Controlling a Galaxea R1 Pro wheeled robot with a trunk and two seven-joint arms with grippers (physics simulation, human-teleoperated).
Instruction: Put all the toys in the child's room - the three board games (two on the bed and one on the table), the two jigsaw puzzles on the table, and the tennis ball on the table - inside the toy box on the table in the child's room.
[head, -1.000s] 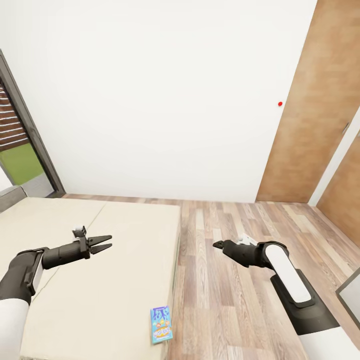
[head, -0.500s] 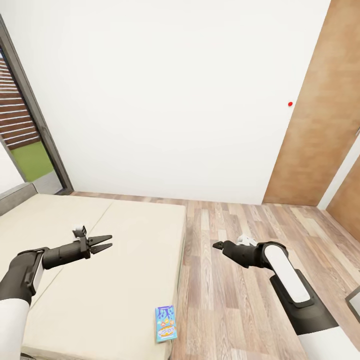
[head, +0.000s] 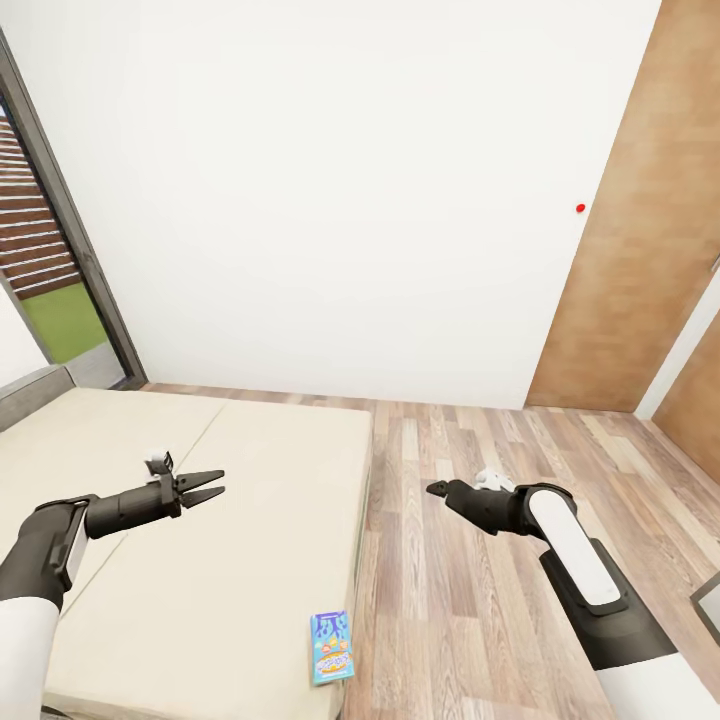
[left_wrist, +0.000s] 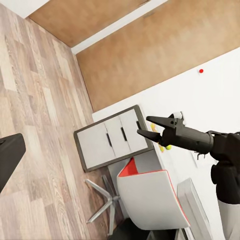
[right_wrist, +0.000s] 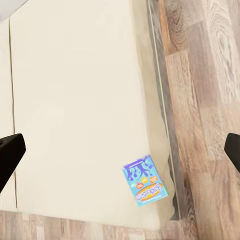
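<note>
Right now your nearest task item is the small blue board game (head: 332, 647), lying flat on the beige bed (head: 200, 560) close to the mattress's near right corner, just beside the edge that meets the wood floor (head: 480, 600). From the right wrist camera you see the same blue box (right_wrist: 144, 182) by the mattress edge, with floor planks just past it.

Your left gripper (head: 211, 488) hangs above the bed, well apart from the box, its 2 fingers spread in a narrow V with nothing between them. Your right gripper (head: 434, 489) is out over the floor, past the bed's edge; in the head view you cannot tell how its jaws stand, but the left wrist camera catches it from the side (left_wrist: 144, 126) with its 2 dark fingers parted and empty.

Behind that gripper in the left wrist view, a small yellow-green tennis ball (left_wrist: 168, 147) sits on the white table (left_wrist: 162, 162), partly hidden by the gripper body. Nearby stand a grey cabinet (left_wrist: 112, 139) with 3 doors and a white chair with a red inner back (left_wrist: 150, 197).

Further out, you face a white wall (head: 330, 200) carrying 1 small red dot (head: 580, 208), and a wood-panelled door (head: 640, 250) to its right.
</note>
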